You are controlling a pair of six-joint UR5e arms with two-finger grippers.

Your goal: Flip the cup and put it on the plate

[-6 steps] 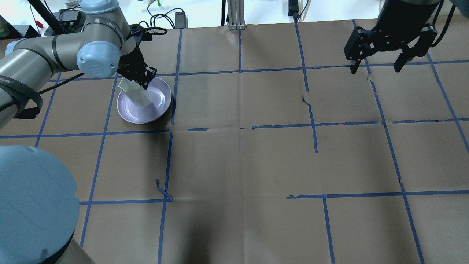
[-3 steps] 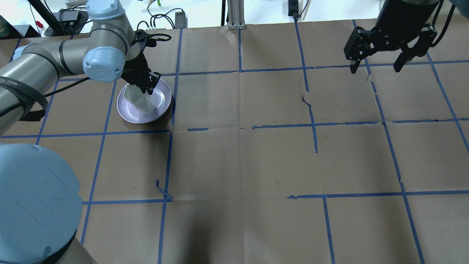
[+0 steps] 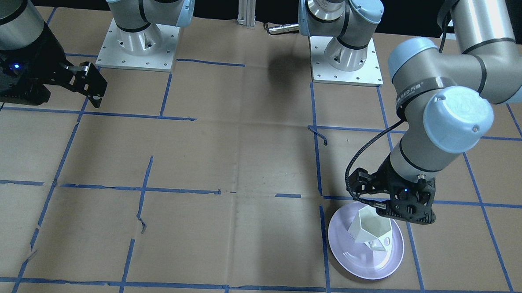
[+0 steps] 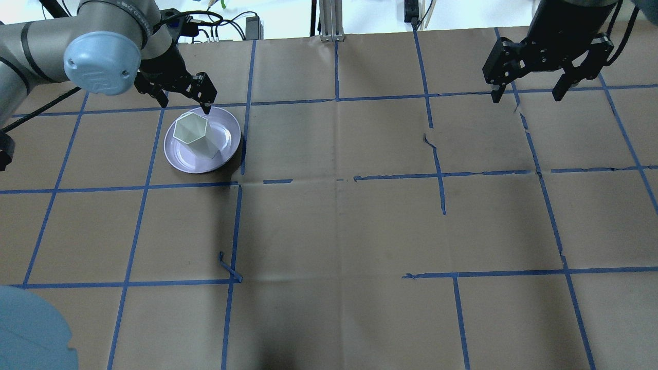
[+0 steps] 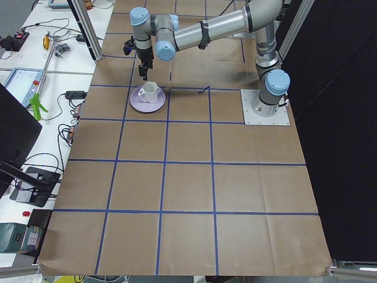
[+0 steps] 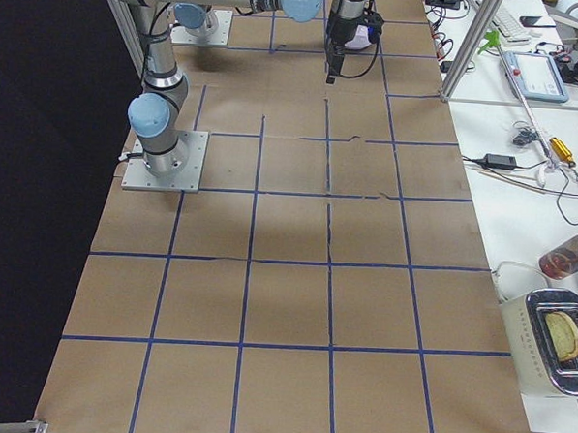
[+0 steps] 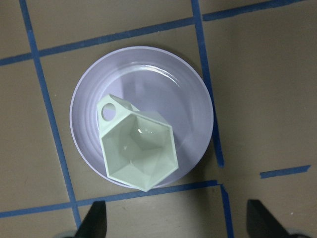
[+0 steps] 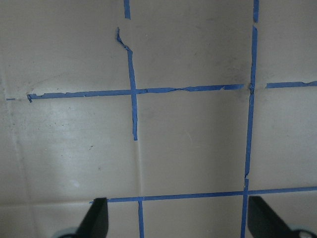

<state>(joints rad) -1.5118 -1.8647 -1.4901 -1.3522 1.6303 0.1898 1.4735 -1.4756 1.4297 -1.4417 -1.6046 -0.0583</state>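
My left pincer (image 4: 185, 100) has let go and lifted, spread above the plate (image 4: 177, 159); the cup (image 4: 194, 134) stands mouth-up on the plate, unheld, so the job looks finished.

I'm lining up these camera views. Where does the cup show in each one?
Front-facing: cup, lower right.
Overhead: cup, upper left.
Exterior left: cup, upper left of centre.
Exterior right: not in it.
Left wrist: cup, centre.
Right wrist: not in it.
Shared landmark: the plate beneath it.
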